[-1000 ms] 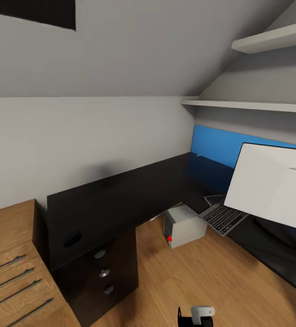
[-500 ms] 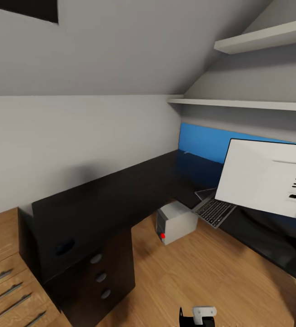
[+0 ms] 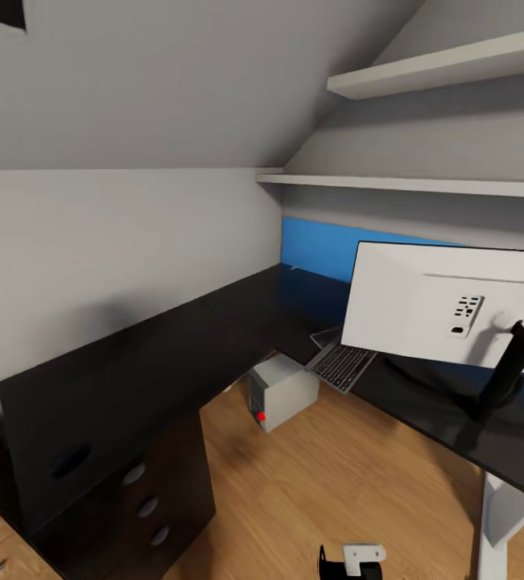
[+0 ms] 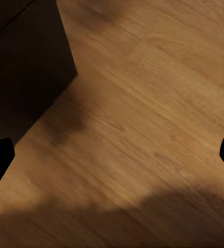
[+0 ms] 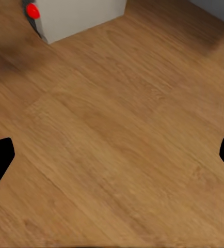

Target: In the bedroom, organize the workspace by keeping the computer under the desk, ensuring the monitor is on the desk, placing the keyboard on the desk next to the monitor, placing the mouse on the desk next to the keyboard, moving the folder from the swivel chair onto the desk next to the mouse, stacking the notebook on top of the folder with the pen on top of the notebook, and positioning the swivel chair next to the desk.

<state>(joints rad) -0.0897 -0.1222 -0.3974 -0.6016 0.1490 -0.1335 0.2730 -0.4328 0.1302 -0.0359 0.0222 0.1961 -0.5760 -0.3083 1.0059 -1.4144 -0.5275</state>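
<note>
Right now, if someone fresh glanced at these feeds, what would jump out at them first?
Probably the monitor, its white back toward the camera, standing on the right wing of the glossy black desk in front of a bright blue wall panel. Next, the keyboard jutting over the desk's inner edge, and the computer on the wooden floor beneath the desk corner, red dot facing out.
</note>
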